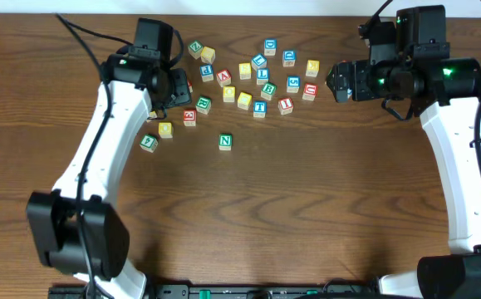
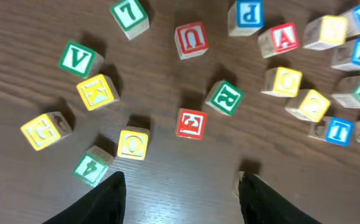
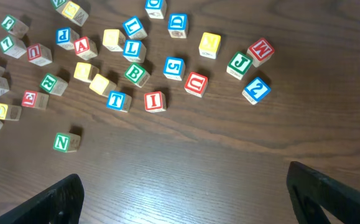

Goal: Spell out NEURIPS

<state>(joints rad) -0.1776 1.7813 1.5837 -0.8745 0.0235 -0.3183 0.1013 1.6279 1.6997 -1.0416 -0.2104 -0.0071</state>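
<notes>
One red E cube [image 2: 191, 123] lies just ahead of the left gripper [image 2: 181, 179], spread and empty, probably to take it next.

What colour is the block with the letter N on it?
Green. The N block shows best in the right wrist view.

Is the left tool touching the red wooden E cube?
Apart. The left wrist view shows a plain gap between the left tool and the red wooden E cube.

N cube [image 1: 225, 142] stands apart; other cubes [image 1: 259, 83] crowd together.
</notes>
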